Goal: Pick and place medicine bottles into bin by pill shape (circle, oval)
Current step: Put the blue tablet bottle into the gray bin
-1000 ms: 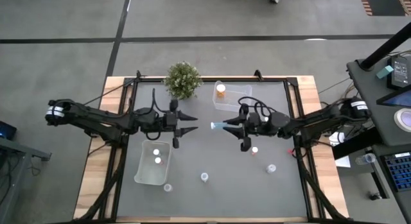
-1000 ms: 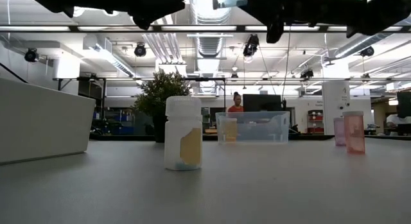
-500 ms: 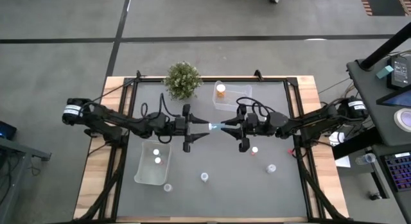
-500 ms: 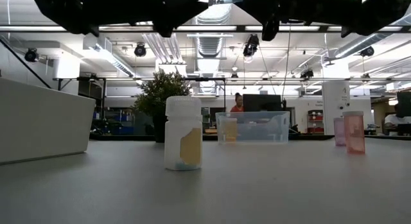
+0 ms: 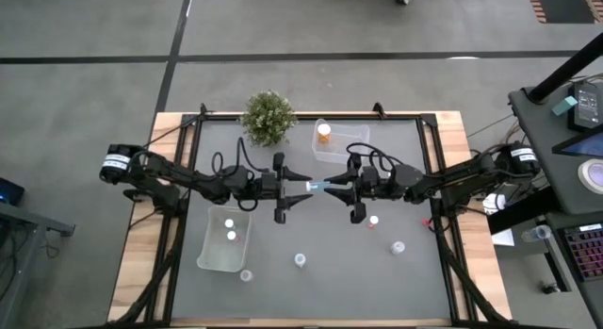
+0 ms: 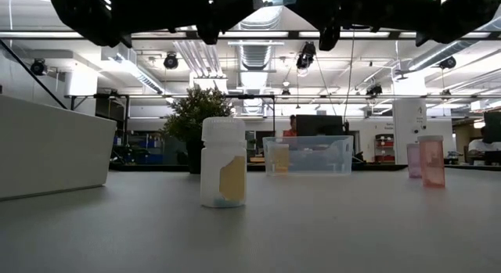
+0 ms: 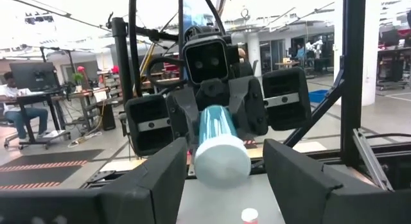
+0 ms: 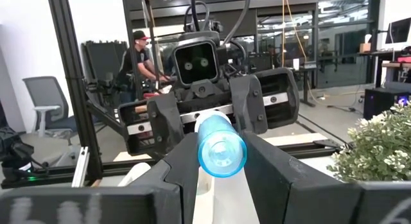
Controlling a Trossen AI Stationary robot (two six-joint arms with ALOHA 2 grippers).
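Observation:
A pale blue medicine bottle (image 5: 318, 186) with a white cap (image 7: 221, 161) lies level in the air over the middle of the table. My right gripper (image 5: 332, 186) is shut on it from the table's right. My left gripper (image 5: 303, 188) is open. Its two fingers (image 7: 154, 182) stand on either side of the cap end and do not touch it. Loose bottles stand on the table at the front (image 5: 301, 261), by the white bin (image 5: 246, 275) and on the right (image 5: 374, 220), (image 5: 398, 246). My right gripper pinches the bottle's body near its base end (image 8: 221, 153) between its two fingers (image 8: 186, 163). The fingers come level from the table's right and lie along the bottle. The bottle is lifted clear and lies level, with its cap toward the table's left.
A white bin (image 5: 224, 239) at the front left holds bottles. A clear bin (image 5: 330, 139) at the far side holds an orange bottle (image 5: 324, 133). A green plant (image 5: 268, 116) stands at the far left. In the low view a white bottle (image 6: 223, 173) stands near and pink ones (image 6: 430, 160) stand right.
My left gripper has gone toward the table's right, up to the held bottle, and its open fingers now stand around the cap end. My right gripper and the bottle have kept still.

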